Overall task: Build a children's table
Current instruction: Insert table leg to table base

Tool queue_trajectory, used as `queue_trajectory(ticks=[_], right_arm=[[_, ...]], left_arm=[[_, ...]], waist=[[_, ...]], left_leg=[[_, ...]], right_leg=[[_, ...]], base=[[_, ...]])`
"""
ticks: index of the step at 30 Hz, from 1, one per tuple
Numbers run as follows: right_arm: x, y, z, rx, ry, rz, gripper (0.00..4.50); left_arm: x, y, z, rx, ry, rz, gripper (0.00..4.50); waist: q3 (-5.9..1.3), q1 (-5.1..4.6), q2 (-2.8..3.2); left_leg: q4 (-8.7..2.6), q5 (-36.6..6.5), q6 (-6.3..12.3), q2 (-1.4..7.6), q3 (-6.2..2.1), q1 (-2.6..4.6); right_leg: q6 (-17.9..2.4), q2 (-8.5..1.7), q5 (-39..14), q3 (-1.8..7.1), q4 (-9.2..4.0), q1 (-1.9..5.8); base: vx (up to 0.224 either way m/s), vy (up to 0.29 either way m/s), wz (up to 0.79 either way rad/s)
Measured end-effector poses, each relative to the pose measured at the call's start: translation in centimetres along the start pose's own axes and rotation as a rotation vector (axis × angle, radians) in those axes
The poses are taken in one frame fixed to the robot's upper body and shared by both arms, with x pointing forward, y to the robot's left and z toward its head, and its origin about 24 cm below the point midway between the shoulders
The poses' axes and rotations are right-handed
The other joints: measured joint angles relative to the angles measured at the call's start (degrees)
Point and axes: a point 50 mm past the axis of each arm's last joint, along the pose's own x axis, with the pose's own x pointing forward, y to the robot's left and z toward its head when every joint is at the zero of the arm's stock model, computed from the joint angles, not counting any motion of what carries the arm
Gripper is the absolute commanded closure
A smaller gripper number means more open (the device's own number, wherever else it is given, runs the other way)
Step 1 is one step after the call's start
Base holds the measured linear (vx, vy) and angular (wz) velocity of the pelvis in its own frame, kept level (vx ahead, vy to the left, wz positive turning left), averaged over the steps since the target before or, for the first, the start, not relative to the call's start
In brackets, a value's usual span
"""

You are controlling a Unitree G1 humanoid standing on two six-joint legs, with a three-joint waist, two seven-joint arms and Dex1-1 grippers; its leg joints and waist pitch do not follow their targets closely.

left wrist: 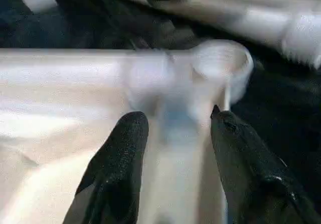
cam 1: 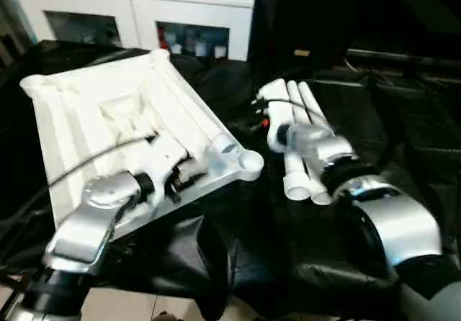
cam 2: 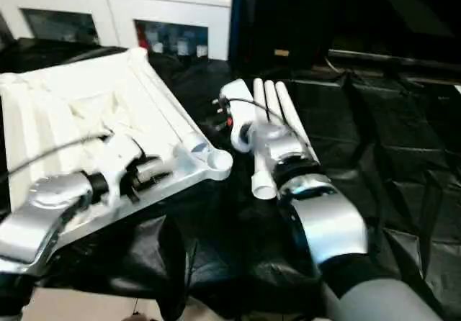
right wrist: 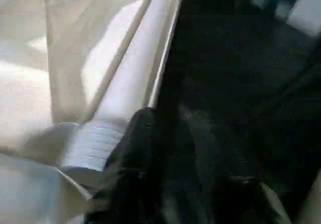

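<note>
Three legs (cam 1: 299, 145) lie beside my right pincer (right wrist: 173, 148); it pinches none. My left pincer (left wrist: 173, 128) straddles, spread, the tabletop (cam 1: 86, 112) rim.

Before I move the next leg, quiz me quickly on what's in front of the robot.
1. True or false: the tabletop lies with its ribbed underside up.
2. How many legs lie side by side on the black cloth, off the tabletop?
3. The right hand is above: A) those loose legs, B) the tabletop's far corner, C) bare cloth.

Key: 1 true; 2 three; 3 C.
</note>
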Motion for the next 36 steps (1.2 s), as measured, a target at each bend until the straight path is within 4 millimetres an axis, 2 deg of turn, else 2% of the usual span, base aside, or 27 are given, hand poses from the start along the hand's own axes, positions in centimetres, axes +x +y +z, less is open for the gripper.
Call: queue_trajectory(ticks=[1, 5, 6, 8, 11, 14, 15, 18, 21, 27, 36], right_arm=[[-0.1, -0.1, 0.1, -0.061, -0.002, 0.011, 2.88], [-0.3, 0.2, 0.3, -0.243, 0.01, 0.076, 2.68], [-0.4, 0.1, 0.3, -0.29, 0.017, 0.098, 2.45], [-0.6, 0.2, 0.4, -0.362, 0.028, 0.146, 2.32], [-0.5, 0.8, 0.4, -0.436, 0.043, 0.219, 1.94], [-0.6, 1.1, 0.3, -0.492, 0.066, 0.266, 1.79], [-0.6, 1.1, 0.2, -0.499, 0.074, 0.275, 1.58], [-0.6, 1.2, 0.1, -0.538, 0.102, 0.3, 1.43], [-0.6, 0.9, 0.6, -0.614, 0.114, 0.283, 1.1], [-0.3, 0.9, 0.8, -0.716, 0.13, 0.224, 1.01], [0.4, 1.8, 0.2, -0.751, 0.14, 0.185, 1.01]], left_arm=[[-0.5, 0.1, 0.4, 0.018, -0.011, 0.01, 2.21], [-2.1, 0.0, 0.3, 0.033, 0.019, 0.022, 2.21], [-2.5, 0.0, 0.2, 0.034, 0.031, 0.021, 2.21], [-3.2, 0.0, 0.1, 0.036, 0.045, 0.018, 2.21], [-3.7, -0.4, 0.2, 0.027, 0.045, 0.008, 2.21], [-3.9, -0.8, 0.1, 0.011, 0.055, -0.003, 2.21], [-4.0, -0.9, 0.0, 0.007, 0.061, -0.003, 2.21], [-4.2, -1.0, 0.1, 0.004, 0.068, -0.006, 2.21], [-4.6, -1.3, 0.1, 0.001, 0.078, -0.012, 2.21], [-4.7, -1.3, -0.2, -0.01, 0.09, -0.006, 2.21], [-5.0, -1.5, 0.1, -0.007, 0.106, -0.008, 2.21]], waist=[[0.0, 0.0, -0.02], [0.04, -0.03, -0.08], [0.06, 0.07, -0.12], [0.09, 0.17, -0.18], [0.11, 0.33, -0.26], [0.13, 0.34, -0.5], [0.12, 0.33, -0.61], [0.09, 0.27, -0.84], [0.04, 0.24, -0.93], [0.04, 0.21, -0.94], [0.03, 0.31, -0.96]], left_leg=[[0.0, 0.0, 0.0, 0.01, -0.01, 0.01], [0.01, 0.0, 0.0, 0.02, -0.01, -0.03], [0.04, 0.0, 0.0, 0.03, -0.01, -0.03], [0.07, 0.0, 0.0, 0.03, -0.01, -0.04], [0.15, 0.0, 0.0, 0.04, -0.03, -0.05], [0.19, 0.0, 0.0, 0.04, -0.06, -0.06], [0.19, 0.0, 0.0, 0.04, -0.07, -0.06], [0.19, 0.0, 0.0, 0.04, -0.1, -0.06], [0.21, 0.0, 0.0, 0.04, -0.1, -0.06], [0.2, 0.0, 0.0, 0.04, -0.1, -0.07], [0.2, 0.0, 0.0, 0.04, -0.1, -0.07]], right_leg=[[-0.02, 0.0, -0.02, -0.04, 0.0, 0.02], [-0.03, 0.0, -0.02, -0.08, 0.02, -0.01], [-0.03, 0.0, -0.02, -0.08, 0.02, 0.01], [-0.03, 0.0, -0.02, -0.09, 0.02, 0.02], [-0.04, -0.01, -0.01, -0.09, 0.03, 0.05], [-0.04, -0.01, -0.01, -0.1, 0.09, 0.06], [-0.05, -0.01, -0.01, -0.1, 0.11, 0.06], [-0.07, 0.0, 0.01, -0.12, 0.12, 0.05], [-0.07, 0.0, 0.01, -0.11, 0.12, 0.05], [-0.07, 0.0, 0.01, -0.11, 0.12, 0.04], [-0.07, 0.0, 0.01, -0.12, 0.12, 0.05]], base=[[0.0, 0.0, 0.0], [0.0, 0.0, 0.0], [0.0, 0.0, 0.0], [0.0, 0.0, 0.0], [0.0, 0.0, 0.0], [0.0, 0.0, 0.0], [0.0, 0.0, 0.0], [0.0, 0.0, 0.0], [0.0, 0.0, 0.0], [0.0, 0.0, 0.0], [0.0, 0.0, 0.0]])
